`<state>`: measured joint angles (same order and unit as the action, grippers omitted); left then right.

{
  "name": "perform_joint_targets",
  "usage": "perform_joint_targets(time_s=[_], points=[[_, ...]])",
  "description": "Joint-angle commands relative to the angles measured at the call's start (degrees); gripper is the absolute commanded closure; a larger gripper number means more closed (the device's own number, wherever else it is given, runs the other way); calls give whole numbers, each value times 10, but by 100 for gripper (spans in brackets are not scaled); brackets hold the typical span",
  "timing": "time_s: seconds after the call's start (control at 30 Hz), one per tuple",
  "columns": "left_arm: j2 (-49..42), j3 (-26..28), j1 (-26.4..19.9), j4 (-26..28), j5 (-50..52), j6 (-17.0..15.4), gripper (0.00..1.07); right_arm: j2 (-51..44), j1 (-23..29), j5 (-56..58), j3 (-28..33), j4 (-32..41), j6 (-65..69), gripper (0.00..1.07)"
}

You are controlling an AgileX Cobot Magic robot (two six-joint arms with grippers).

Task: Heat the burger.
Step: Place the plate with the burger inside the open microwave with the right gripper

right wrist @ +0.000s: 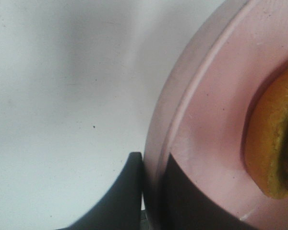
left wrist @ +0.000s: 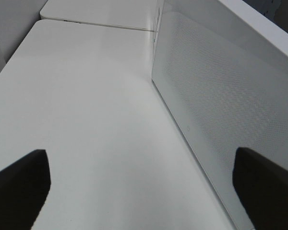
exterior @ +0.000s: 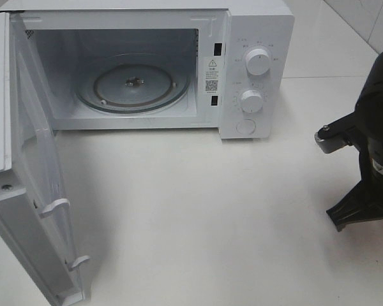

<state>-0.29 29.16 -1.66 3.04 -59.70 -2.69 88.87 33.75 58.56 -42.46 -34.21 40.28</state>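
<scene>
The high view takes in the white microwave (exterior: 255, 38) standing at the back of the desk (exterior: 198, 217), its door (exterior: 32, 191) swung fully out on the left side, the glass turntable (exterior: 133, 83) bare inside and two round knobs (exterior: 258, 62) one above the other on the front panel. At the right edge of that view the black right arm (exterior: 373, 146) hangs low over the desk, well apart from the microwave; what it carries is hidden there. The burger (right wrist: 273, 143) shows only in the right wrist view: a slice of its golden bun sits on the pink plate (right wrist: 206, 120), cut off by the frame edge. The right tool (right wrist: 152, 191) is clamped narrow on that plate's rim, one dark finger under the outer edge and one lying on the inner face. Whether the plate rests on the desk or hangs just above it, I cannot tell. The left wrist view alone shows the left tool (left wrist: 144, 191): its two dark fingertips (left wrist: 19, 187) stand wide apart with only desk between them, angled down beside the outer, dotted face of the open door (left wrist: 221, 96), near it but not touching.
</scene>
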Motion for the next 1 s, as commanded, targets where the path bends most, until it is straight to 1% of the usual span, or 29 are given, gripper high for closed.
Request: perform_joint_targets(time_s=[0.03,0.1,0.13,0.23,0.27,0.3,0.37,0.47,0.53,0.6,0.63,0.73,0.8,0.87,0.9,0.93,0.97,1.0], points=[[-11,-2,1,1,5,1,9,-15,37,60,3,-27,-15,107],[-11,-2,1,1,5,1,9,-16,45,65,3,-27,-15,107],[-11,-2,1,1,5,1,9,-22,60,65,9,-28,-14,107],[-11,-2,1,1,5,1,9,-23,65,64,13,-28,-13,107],[-11,-2,1,1,5,1,9,-28,78,64,23,-26,-8,107],[-11,-2,1,1,5,1,9,-28,78,64,23,-26,-8,107],[-11,-2,1,1,5,1,9,-38,105,68,45,-26,-2,107],[-11,-2,1,1,5,1,9,-42,113,69,49,-26,1,107],[-11,-2,1,1,5,1,9,-55,143,80,59,-26,6,107],[-11,-2,1,1,5,1,9,-57,150,82,60,-26,8,107],[-11,-2,1,1,5,1,9,-64,167,87,63,-26,14,107],[-11,-2,1,1,5,1,9,-68,182,91,68,-26,15,107],[-11,-2,1,1,5,1,9,-73,208,91,76,-26,18,107],[-11,-2,1,1,5,1,9,-73,218,91,79,-26,18,107],[-11,-2,1,1,5,1,9,-74,236,90,83,-28,22,107],[-11,-2,1,1,5,1,9,-74,236,90,83,-28,22,107],[-11,-2,1,1,5,1,9,-74,257,90,85,-28,24,107],[-11,-2,1,1,5,1,9,-74,257,90,85,-28,24,107]])
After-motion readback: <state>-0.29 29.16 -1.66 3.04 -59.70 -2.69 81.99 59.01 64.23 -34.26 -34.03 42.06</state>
